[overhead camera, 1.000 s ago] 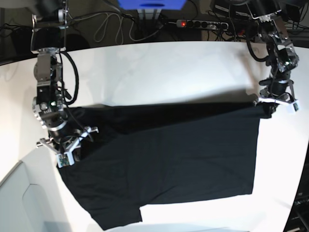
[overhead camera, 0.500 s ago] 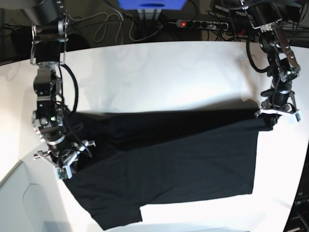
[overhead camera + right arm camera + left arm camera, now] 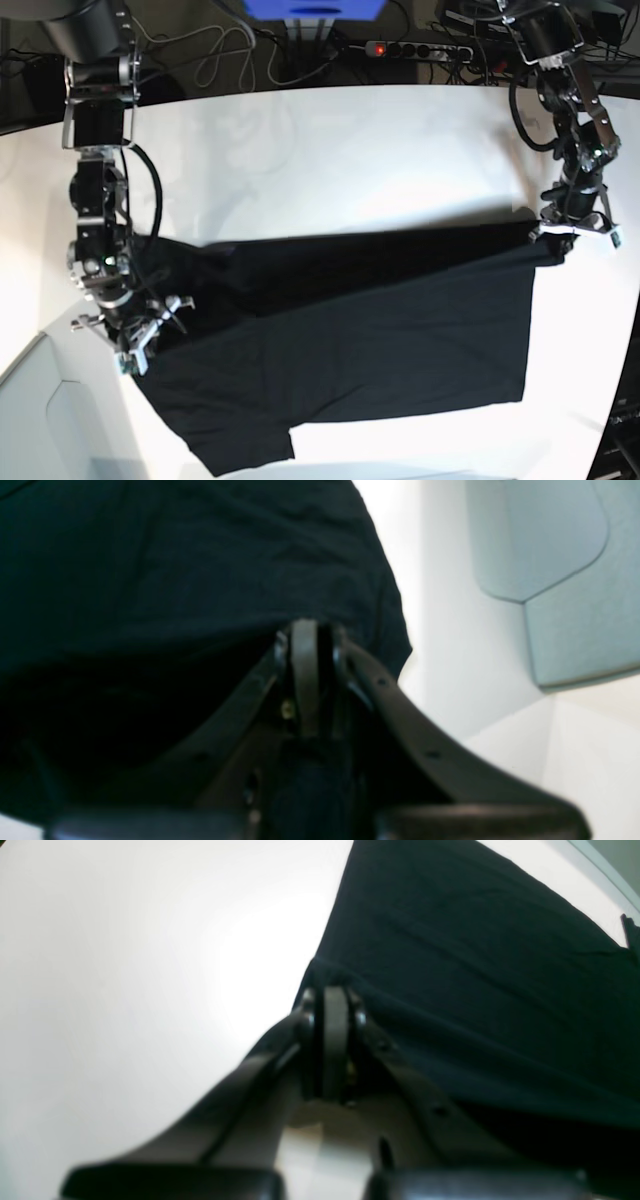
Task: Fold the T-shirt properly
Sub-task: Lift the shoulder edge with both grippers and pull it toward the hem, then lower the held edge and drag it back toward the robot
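Both grippers pinch the T-shirt (image 3: 350,330): the left gripper (image 3: 575,232) is clamped on one edge corner, the right gripper (image 3: 135,335) on the opposite one. Between them the soft, matte black cotton stretches in a lifted fold, draping below onto the smooth white table (image 3: 330,150), faintly creased, plain side showing.

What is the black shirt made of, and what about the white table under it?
The T-shirt looks like soft, matte knit cloth, maybe cotton: it drapes, creases and sags where it is lifted. The table looks like a hard, smooth white board, perhaps laminate or painted; it shows a faint sheen. I cannot tell exactly.
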Action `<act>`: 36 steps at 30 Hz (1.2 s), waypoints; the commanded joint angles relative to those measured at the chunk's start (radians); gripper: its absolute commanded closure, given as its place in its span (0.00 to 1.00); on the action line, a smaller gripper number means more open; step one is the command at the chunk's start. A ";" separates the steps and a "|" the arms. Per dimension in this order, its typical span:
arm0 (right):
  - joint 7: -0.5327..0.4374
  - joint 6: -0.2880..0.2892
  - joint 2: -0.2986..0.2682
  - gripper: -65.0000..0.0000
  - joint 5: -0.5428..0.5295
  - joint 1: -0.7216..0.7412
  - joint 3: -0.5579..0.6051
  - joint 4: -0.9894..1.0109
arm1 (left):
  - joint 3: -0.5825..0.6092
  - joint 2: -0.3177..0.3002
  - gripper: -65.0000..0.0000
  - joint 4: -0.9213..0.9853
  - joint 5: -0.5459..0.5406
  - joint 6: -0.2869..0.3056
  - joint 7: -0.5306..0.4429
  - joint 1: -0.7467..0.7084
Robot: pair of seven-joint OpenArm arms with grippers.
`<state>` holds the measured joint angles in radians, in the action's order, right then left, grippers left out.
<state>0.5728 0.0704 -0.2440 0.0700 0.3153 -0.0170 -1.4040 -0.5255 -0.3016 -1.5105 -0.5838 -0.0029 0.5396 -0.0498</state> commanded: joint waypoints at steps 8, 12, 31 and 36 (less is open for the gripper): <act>-0.023 0.002 -0.015 1.00 0.003 -0.011 -0.004 -0.021 | 0.005 -0.018 1.00 -0.015 -0.006 -0.007 0.000 0.061; -0.023 0.002 -0.015 1.00 0.003 -0.014 -0.004 -0.021 | 0.029 -0.029 0.85 0.009 0.045 -0.007 0.101 0.113; -0.010 0.001 -0.018 0.82 0.003 -0.061 -0.005 -0.022 | 0.041 -0.001 0.47 0.015 0.077 0.001 0.014 0.021; -0.014 0.001 -0.018 0.45 0.003 -0.080 -0.005 -0.028 | 0.049 0.012 0.47 0.060 0.081 0.001 -0.045 -0.008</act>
<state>0.5838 0.0704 -0.2508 0.0761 0.2157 -0.0170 -1.4090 -0.4721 -0.2691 -1.4357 -0.5007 0.0006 0.5156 -0.0662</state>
